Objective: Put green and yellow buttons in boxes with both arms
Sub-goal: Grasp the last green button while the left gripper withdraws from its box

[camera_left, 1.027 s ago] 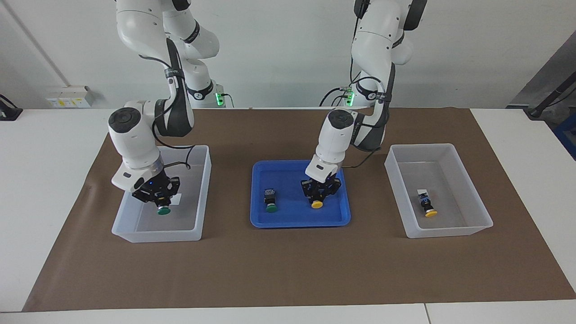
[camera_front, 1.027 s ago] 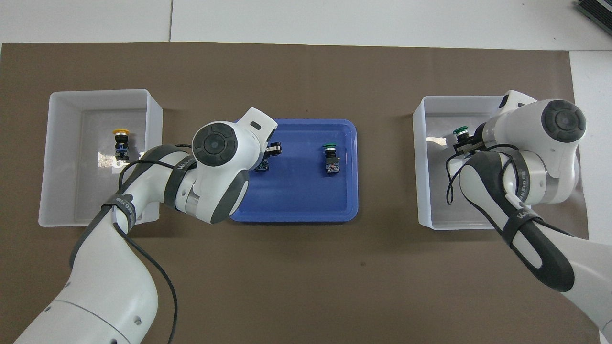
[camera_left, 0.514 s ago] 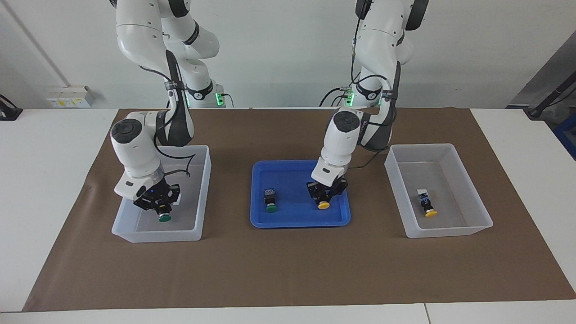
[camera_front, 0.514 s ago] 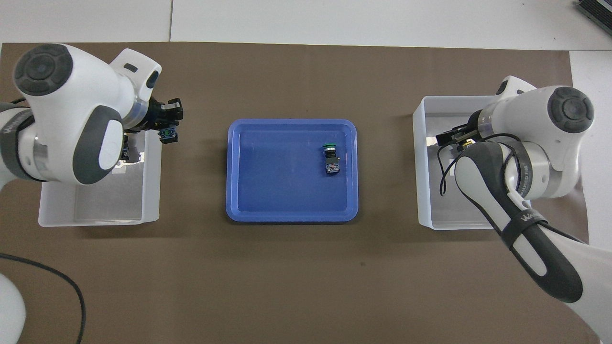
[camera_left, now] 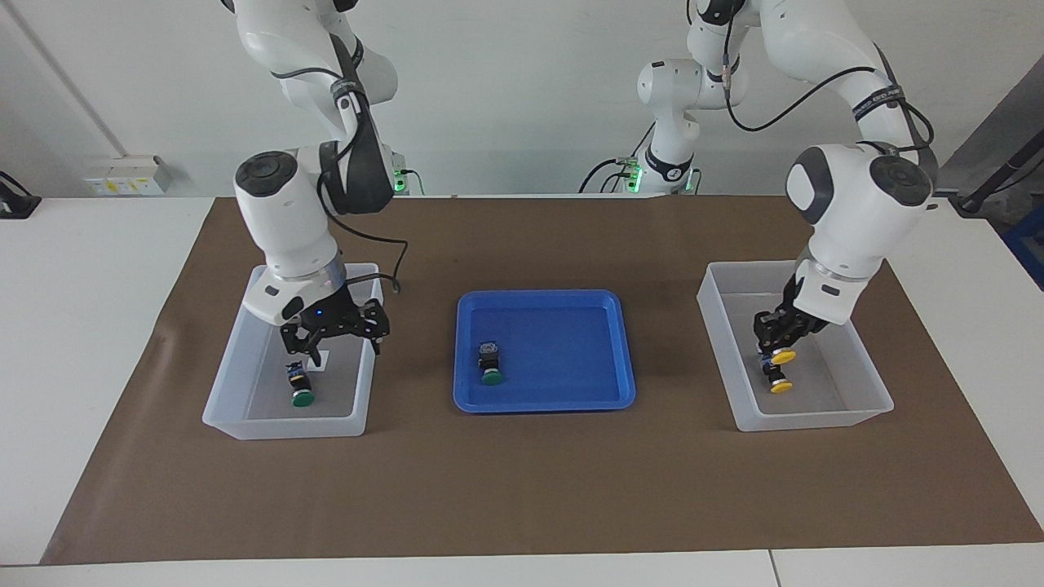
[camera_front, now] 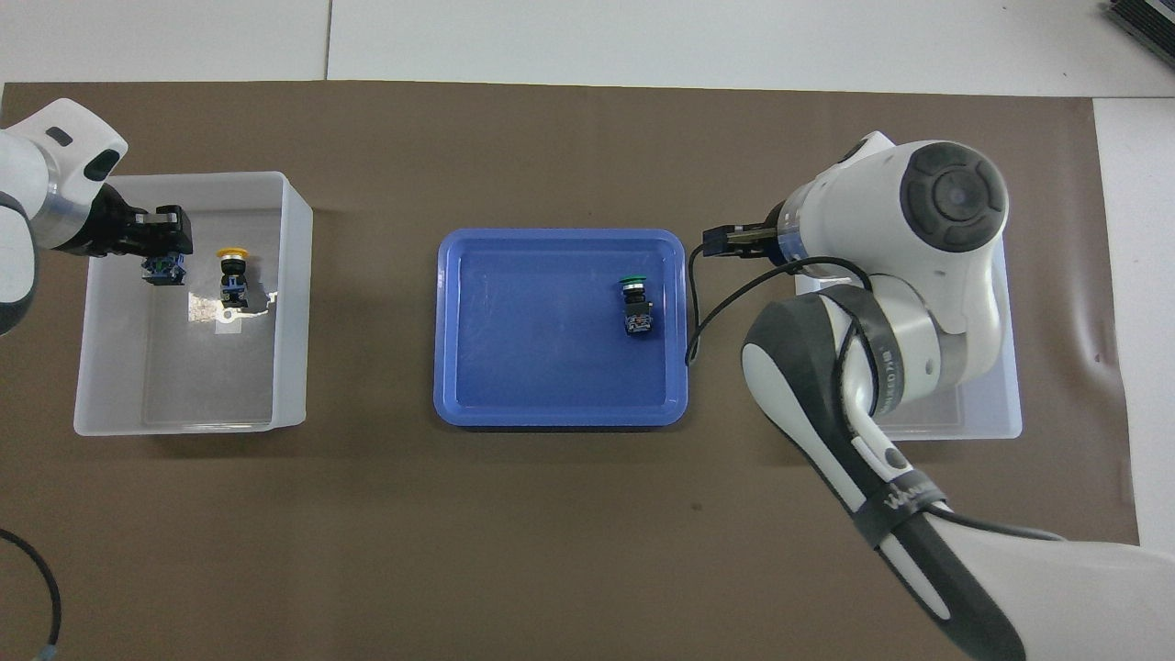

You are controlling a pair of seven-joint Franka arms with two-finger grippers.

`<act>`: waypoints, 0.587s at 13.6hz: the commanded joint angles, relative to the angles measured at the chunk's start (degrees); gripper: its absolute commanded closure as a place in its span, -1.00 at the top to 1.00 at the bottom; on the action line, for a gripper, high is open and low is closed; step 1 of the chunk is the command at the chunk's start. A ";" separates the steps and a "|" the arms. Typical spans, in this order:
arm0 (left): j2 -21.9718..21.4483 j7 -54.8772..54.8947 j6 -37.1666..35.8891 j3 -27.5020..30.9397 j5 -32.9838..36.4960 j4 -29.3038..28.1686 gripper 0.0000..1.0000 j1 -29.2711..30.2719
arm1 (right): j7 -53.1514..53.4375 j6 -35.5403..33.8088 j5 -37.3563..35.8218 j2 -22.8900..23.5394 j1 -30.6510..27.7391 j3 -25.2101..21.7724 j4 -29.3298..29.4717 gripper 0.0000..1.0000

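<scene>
Right tool (camera_left: 338,342): over the gap between the tray and box 1 (camera_left: 285,428) at the right arm's end of the desk (camera_left: 81,326). Fingers spread wide, gripping nothing.

Green A (camera_left: 302,391) lies on its side on the floor of box 1, off to the side of that tool and apart from it. We judge this one delivered.

Left tool (camera_left: 779,338): above box 2 (camera_left: 816,420) at the left arm's end, clamped on the body of yellow A (camera_left: 785,356), cap pointing away from the robots. Gripping the blocky body rather than the domed cap makes sense, since the flat sides give the fingers purchase.

Yellow B (camera_left: 780,383) already lies in box 2, just beside and under yellow A. They do not touch. Risk: A may land on B.

Green B (camera_left: 490,363) lies alone in the tray (camera_left: 542,403) at mid-desk, between the boxes, body toward the robots. It is the last button left to sort, and we judge it the right arm's next pick.

Materials:
- Boxes: translucent white plastic with straight walls and a slight sheen.
- Tray: glossy blue plastic, shallow, with rounded corners.
- Buttons: smooth round caps on dark angular bodies.
- Mat (camera_left: 522,489): matte brown, lying flat under everything.
</scene>
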 commanded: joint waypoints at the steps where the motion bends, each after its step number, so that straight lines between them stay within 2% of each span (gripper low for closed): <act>1: -2.86 3.31 6.69 -0.41 0.86 -7.61 -1.00 2.26 | 7.10 3.98 -1.04 4.69 3.08 -0.09 1.30 1.00; 4: -2.52 4.99 17.42 -0.32 0.86 -15.27 -1.00 3.32 | 12.98 5.40 -1.21 9.79 8.53 -0.27 2.97 1.00; 5: -1.90 5.16 19.10 -0.41 0.86 -15.90 -1.00 4.19 | 14.31 5.75 -3.22 11.11 9.15 -0.18 3.32 1.00; 6: -0.59 5.51 19.82 -0.41 0.86 -15.90 -0.89 4.38 | 14.93 7.41 -5.33 11.91 9.16 -0.18 3.33 1.00; 8: 0.12 5.69 20.96 -0.41 0.86 -15.81 0.08 4.47 | 15.38 8.04 -5.87 12.18 9.42 -0.18 2.54 1.00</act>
